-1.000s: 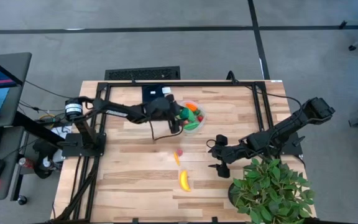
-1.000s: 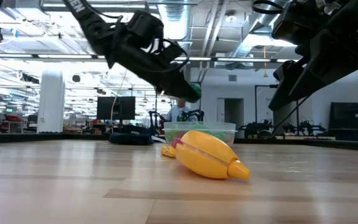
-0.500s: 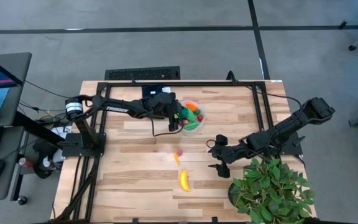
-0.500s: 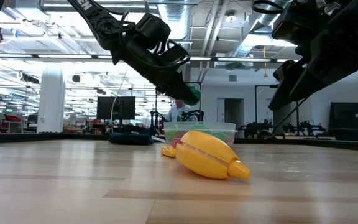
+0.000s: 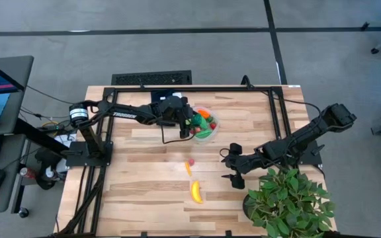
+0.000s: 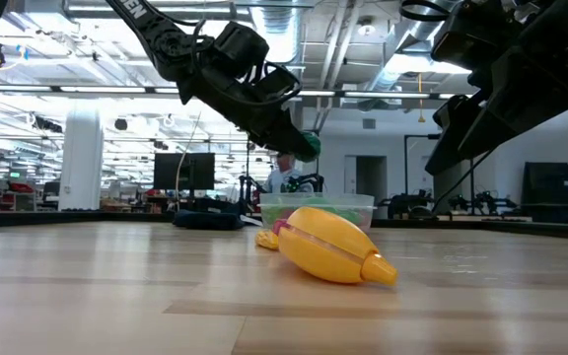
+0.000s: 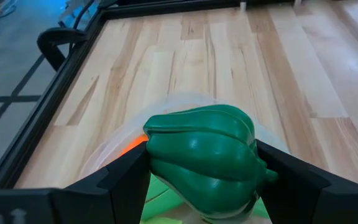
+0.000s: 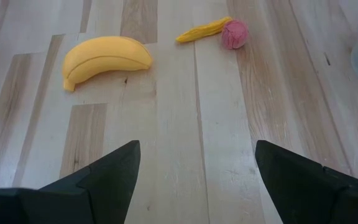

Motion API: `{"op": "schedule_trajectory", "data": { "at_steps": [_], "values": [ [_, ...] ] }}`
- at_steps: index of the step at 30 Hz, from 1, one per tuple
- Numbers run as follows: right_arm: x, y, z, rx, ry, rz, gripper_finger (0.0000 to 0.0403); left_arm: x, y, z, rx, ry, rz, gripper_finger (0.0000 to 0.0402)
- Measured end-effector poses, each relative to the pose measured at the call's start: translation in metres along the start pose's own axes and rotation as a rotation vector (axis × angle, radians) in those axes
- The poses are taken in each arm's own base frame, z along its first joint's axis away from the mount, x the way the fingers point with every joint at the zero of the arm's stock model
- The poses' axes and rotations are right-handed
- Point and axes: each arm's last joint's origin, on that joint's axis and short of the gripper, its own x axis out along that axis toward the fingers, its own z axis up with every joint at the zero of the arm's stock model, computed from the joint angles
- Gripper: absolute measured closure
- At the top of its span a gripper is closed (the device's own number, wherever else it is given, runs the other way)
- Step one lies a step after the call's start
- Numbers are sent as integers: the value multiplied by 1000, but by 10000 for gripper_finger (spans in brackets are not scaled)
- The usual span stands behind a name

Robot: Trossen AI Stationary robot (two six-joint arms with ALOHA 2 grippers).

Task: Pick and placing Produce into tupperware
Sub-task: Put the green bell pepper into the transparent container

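Observation:
My left gripper (image 5: pixel 192 121) is shut on a green toy pepper (image 7: pixel 201 152) just above the clear round tupperware (image 5: pixel 207 123), which holds green, orange and red pieces. The gripper and pepper also show in the low view (image 6: pixel 302 144), above the tupperware (image 6: pixel 316 210). A yellow banana (image 5: pixel 196 192), a small yellow piece (image 5: pixel 188 169) and a red strawberry (image 5: pixel 191 161) lie on the table. My right gripper (image 5: pixel 232 178) is open and empty, to the right of the banana (image 8: pixel 106 57). My left gripper pinches the green pepper by its two opposite sides (image 7: pixel 156 163) between its two fingers. The fingers slant down from the table's left. The pepper is lifted clear, over the tupperware's left rim (image 7: pixel 114 149).
A big leafy potted plant (image 5: pixel 290 201) stands at the near right corner, close to my right arm. A dark blue cloth (image 5: pixel 167 99) lies at the far edge to the left of the tupperware. A black frame (image 5: pixel 111 119) runs along the table's left and far sides.
My left gripper has stayed almost in place with the green pepper; it stays shut on the pepper above the tupperware's left rim.

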Motion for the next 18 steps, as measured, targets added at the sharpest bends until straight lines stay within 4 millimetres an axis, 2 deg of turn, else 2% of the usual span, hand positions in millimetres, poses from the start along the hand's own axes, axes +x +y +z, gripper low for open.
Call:
{"op": "schedule_trajectory", "data": {
  "at_steps": [12, 18],
  "values": [
    [0, 0, 0, 0, 0, 0, 91, 1, -3, 3, 0, -57, -7, 156],
    [0, 0, 0, 1, -1, 1, 91, 22, -5, -15, -34, -40, -13, 156]
  ]
}}
